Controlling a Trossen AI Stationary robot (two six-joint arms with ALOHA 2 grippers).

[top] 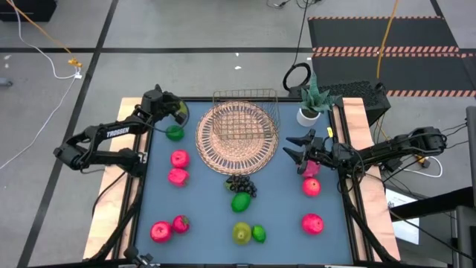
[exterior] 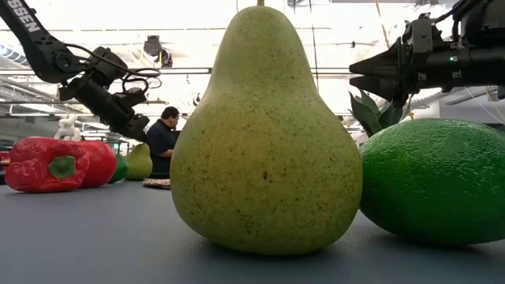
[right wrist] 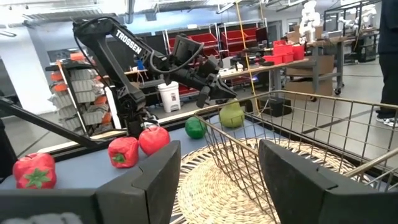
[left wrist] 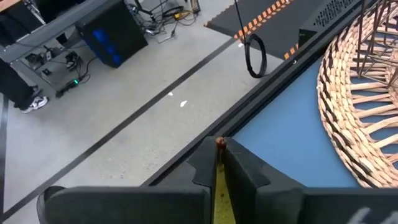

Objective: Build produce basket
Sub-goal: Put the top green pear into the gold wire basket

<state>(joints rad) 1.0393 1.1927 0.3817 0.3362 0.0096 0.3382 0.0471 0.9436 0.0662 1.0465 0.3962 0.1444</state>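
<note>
The tan wicker basket (top: 238, 134) with its wire frame (right wrist: 292, 124) sits at the table's far middle, with no fruit in it. My left gripper (top: 176, 112) is near the far left corner and is shut on a yellow-green pear (right wrist: 231, 116). A green round fruit (top: 174, 133) lies just beside it. My right gripper (top: 292, 147) hovers open at the basket's right rim, pointing left. Its fingers (right wrist: 155, 180) are about half open. Under that arm lies the pink dragon fruit (top: 310, 170). The dark grapes (top: 242, 184) lie near the basket's near rim. My left gripper pinches the pear between its two fingers by the brown stem (left wrist: 219, 144). The fingers slant down from the table's left side. The pear hangs upright below them and seems to be a little above the table.
Red and pink fruits (top: 178, 167) lie left of the basket, and more red ones lie at near left (top: 169, 228) and right (top: 312, 205). A big pear (exterior: 264, 134) and a lime (exterior: 434, 181) stand at the near edge. A potted plant (top: 311, 104) is at far right. A person (exterior: 163, 138) stands beyond the table.
</note>
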